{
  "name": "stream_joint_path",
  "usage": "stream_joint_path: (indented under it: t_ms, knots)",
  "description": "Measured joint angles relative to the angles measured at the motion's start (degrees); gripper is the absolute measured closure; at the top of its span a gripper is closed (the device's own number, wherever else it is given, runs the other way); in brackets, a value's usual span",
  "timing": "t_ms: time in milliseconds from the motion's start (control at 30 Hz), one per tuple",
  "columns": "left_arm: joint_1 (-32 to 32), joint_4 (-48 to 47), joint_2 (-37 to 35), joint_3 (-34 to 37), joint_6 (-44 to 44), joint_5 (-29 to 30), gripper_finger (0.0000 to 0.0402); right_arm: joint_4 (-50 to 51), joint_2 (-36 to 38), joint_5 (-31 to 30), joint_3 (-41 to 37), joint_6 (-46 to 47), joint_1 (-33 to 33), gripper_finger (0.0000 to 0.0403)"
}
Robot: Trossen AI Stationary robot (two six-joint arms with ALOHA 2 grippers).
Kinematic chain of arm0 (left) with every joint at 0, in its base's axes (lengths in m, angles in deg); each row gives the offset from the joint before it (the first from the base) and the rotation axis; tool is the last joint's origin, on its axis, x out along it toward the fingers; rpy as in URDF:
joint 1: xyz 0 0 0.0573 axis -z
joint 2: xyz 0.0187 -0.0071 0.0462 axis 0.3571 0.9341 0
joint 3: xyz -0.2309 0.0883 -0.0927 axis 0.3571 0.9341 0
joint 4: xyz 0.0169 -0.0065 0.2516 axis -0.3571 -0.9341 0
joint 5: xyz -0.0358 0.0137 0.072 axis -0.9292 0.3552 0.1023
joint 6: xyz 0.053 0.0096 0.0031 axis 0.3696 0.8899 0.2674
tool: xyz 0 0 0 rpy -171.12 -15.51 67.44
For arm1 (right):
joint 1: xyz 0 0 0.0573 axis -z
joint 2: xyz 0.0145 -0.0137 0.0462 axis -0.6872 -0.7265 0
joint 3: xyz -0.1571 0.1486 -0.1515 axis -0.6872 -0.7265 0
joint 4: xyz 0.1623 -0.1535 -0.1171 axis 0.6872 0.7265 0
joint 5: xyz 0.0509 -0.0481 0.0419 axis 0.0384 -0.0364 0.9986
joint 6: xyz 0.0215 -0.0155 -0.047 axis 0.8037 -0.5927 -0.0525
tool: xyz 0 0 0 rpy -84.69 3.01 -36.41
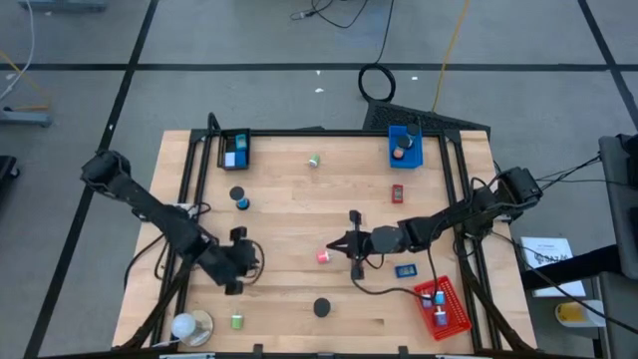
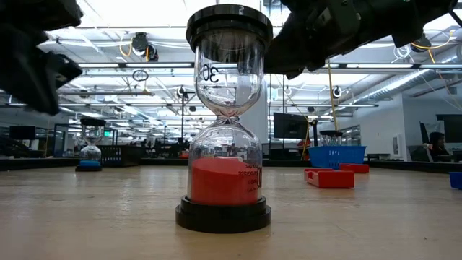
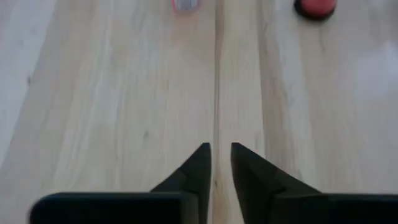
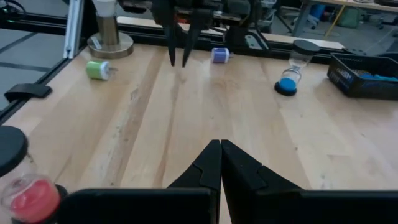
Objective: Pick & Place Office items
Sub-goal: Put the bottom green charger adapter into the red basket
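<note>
Red-sand hourglass [image 2: 224, 119] fills the low view, standing upright on the wooden table [image 1: 289, 204]; in the high view it [image 1: 323, 257] sits just beside the right gripper [image 1: 339, 246], on its near side, not touching.

Right gripper: fingers [image 4: 210, 167] pressed together, nothing between them, tips well above bare wood at table centre. Ahead of it, across the boards, the left gripper [image 4: 181, 62] points down at the table.

Left gripper [image 1: 235, 284]: low over the near-left part of the table, fingers [image 3: 198, 169] a narrow slit apart, empty, only bare wood between the tips.

Items around the left gripper:
- green roll [image 1: 237, 321] near it, toward the table's front edge
- purple roll [image 4: 219, 55] just beside it in the right wrist view
- round white and tan object [image 1: 189, 326] at the front-left corner
- blue-sand hourglass [image 1: 242, 202] farther off, toward the back

Items around the right gripper:
- red-sand hourglass [image 1: 321, 308] near the front edge
- small blue block [image 1: 405, 270] just past the wrist, toward the red tray [image 1: 451, 317]
- red block [image 1: 397, 189] behind the arm
- green-and-pink piece [image 1: 314, 160] well apart at the back

Trays: the red tray at front right holds small blue and purple pieces. Blue tray [image 1: 410, 155] at back right holds a red disc [image 1: 398, 154]. Black tray [image 1: 247, 150] at back left holds a white and blue piece.
</note>
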State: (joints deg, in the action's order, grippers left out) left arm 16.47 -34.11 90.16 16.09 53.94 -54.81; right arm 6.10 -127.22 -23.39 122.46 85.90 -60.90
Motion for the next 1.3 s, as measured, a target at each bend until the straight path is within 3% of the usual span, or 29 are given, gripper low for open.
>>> stream_joint_path:
  t_ms: [200,467,833,1300]
  knots:
    - [5.3,-3.2,5.1,-3.6,-4.8,-0.6,0.0263,-0.6,0.0,0.0,0.0,0.0,0.0,0.0399]
    - [10.8,-10.6,12.2,-11.4,-9.2,-7.5,0.0196,-0.3,0.0,0.0,0.0,0.0,0.0,0.0399]
    - [15.9,-21.3,22.0,-23.6,-16.5,-12.9,0.0146,0.0,0.0,0.1,0.0,0.1,0.0,0.0399]
    - [20.2,-17.8,28.8,-25.9,-12.0,-14.0,0.0135,0.2,0.0,0.1,0.0,0.2,0.0,0.0399]
